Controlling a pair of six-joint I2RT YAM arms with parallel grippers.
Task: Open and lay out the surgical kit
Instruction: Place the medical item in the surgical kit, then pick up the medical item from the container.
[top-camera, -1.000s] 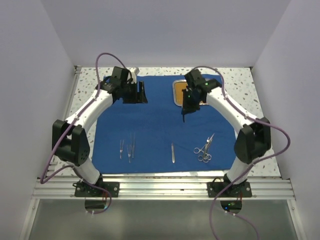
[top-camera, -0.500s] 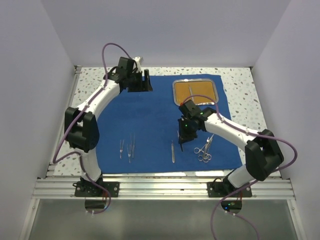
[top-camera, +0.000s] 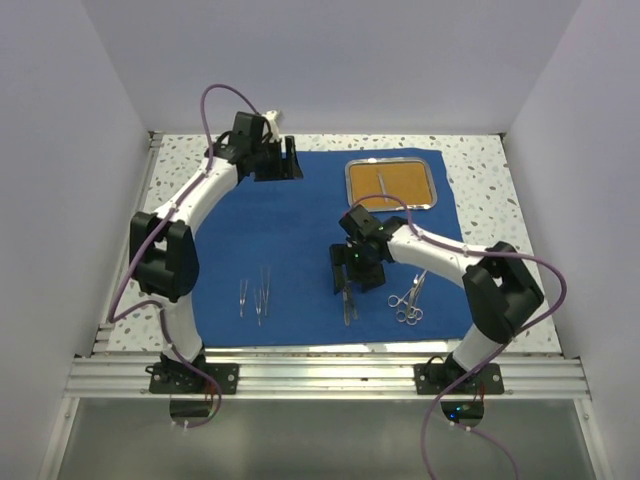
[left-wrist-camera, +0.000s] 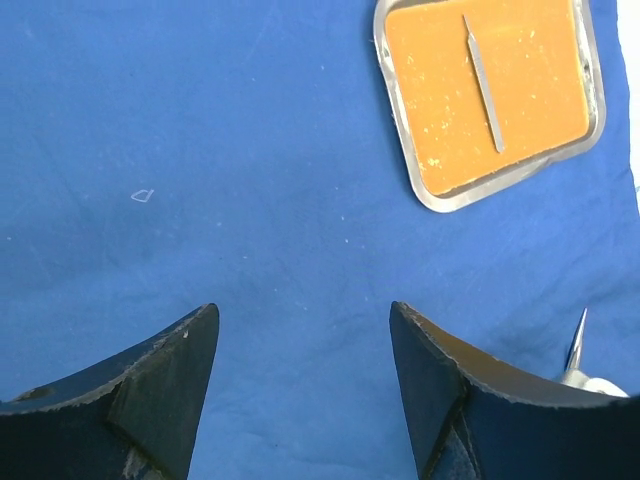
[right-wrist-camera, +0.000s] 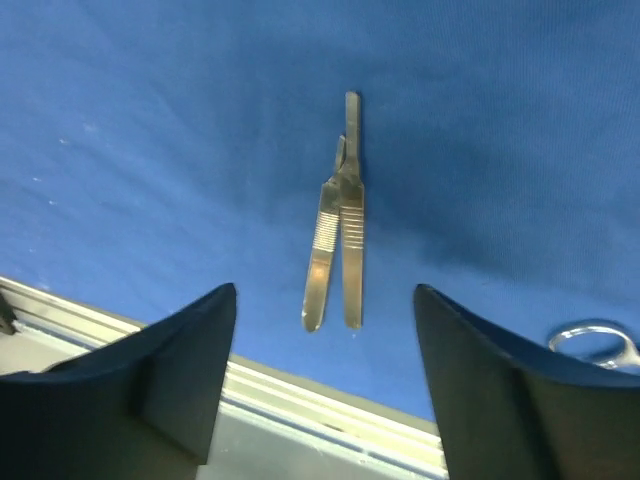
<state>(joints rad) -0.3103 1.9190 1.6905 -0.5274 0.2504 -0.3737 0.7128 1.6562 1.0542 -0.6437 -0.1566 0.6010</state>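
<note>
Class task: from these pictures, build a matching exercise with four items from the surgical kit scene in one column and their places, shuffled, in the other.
Column 1
1 steel tray
2 ring-handled instruments
3 left gripper
4 right gripper

Column 2
A open, above two flat silver tools
B near right part of the blue cloth
C far right part of the cloth, one thin tool inside
D open, above the cloth's far left part

Pairs: 1-C, 2-B, 3-D, 4-A

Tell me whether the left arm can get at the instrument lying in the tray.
Probably yes: the open left gripper hovers over cloth near the tray, nothing between them, and the right gripper is away at the near edge.
</note>
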